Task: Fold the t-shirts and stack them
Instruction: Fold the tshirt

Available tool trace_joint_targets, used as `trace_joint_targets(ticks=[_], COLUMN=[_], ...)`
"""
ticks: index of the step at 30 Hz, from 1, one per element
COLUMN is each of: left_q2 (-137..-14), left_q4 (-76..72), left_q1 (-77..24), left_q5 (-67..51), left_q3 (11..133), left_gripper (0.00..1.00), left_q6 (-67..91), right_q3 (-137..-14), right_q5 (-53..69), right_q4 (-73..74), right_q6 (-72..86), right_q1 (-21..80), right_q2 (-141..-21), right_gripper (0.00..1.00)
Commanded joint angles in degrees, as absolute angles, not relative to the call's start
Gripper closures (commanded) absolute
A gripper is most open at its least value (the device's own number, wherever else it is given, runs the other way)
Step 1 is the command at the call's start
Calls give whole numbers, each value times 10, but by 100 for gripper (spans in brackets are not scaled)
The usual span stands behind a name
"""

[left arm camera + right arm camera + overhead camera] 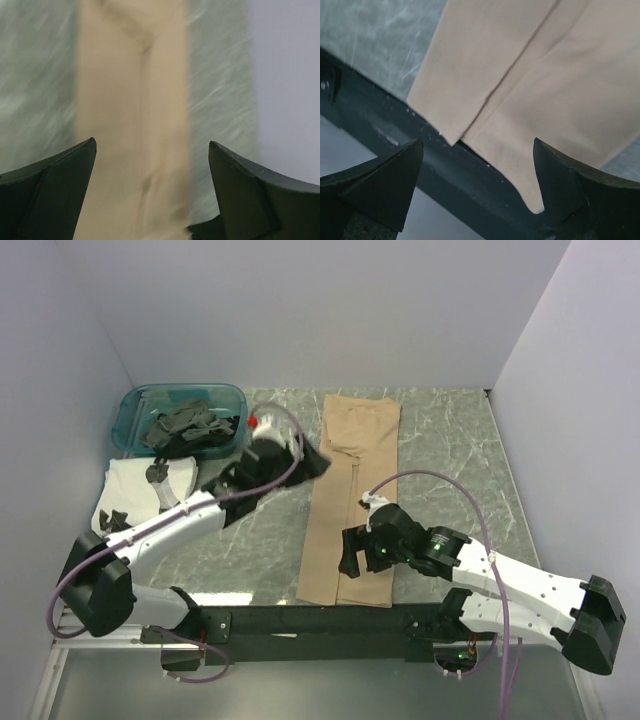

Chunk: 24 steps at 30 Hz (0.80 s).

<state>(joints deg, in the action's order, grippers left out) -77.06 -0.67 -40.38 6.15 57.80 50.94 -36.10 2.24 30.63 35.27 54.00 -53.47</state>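
A tan t-shirt (pixel 352 495) lies on the marble table as a long narrow strip, its sides folded in, running from the back to the near edge. It also shows in the left wrist view (pixel 135 120) and the right wrist view (pixel 540 85). My left gripper (pixel 312 462) is open and empty above the strip's left edge near the far end; that view (pixel 150 150) is blurred. My right gripper (pixel 350 552) is open and empty over the strip's near end, jaws straddling its bottom hem (pixel 477 152). A folded white t-shirt (pixel 135 490) lies at the left.
A teal bin (pixel 225 400) holding dark garments (pixel 188 428) stands at the back left. A black rail (pixel 330 622) runs along the table's near edge, under the shirt's hem. White walls close in on both sides and behind.
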Motion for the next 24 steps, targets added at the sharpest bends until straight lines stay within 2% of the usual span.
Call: trace_joint_targets(ticks=[1,2,7,8,11,16,24], left_q2=[-731,-716,-607,-593,-551,-527,-541], left_q4=[88,107,144,145,140,175,161], left_q1=[-422,-431,-453,-457,-460,-461,-461], left_q5=[98,99,73,69,56,87,75], left_q3=[474,460,369,357,312,289,281], left_gripper=[0,1,1,1,0,1,1], left_q6=[565,570,602,608,631,657,660], right_q3=[-361,-362,-368,-370,-380,-402,-425], right_q5=[72,68,62,55,38,-23,-64], right_q4=[274,277,276,275,267,281,288], right_q6=[306,305,306,308,310,321,331], right_q1=[556,565,601,612,646,671,686], right_q2=[-555,-562,-645,-663,-699,-746,-787], right_gripper=[6,12,30,38,44,44,47])
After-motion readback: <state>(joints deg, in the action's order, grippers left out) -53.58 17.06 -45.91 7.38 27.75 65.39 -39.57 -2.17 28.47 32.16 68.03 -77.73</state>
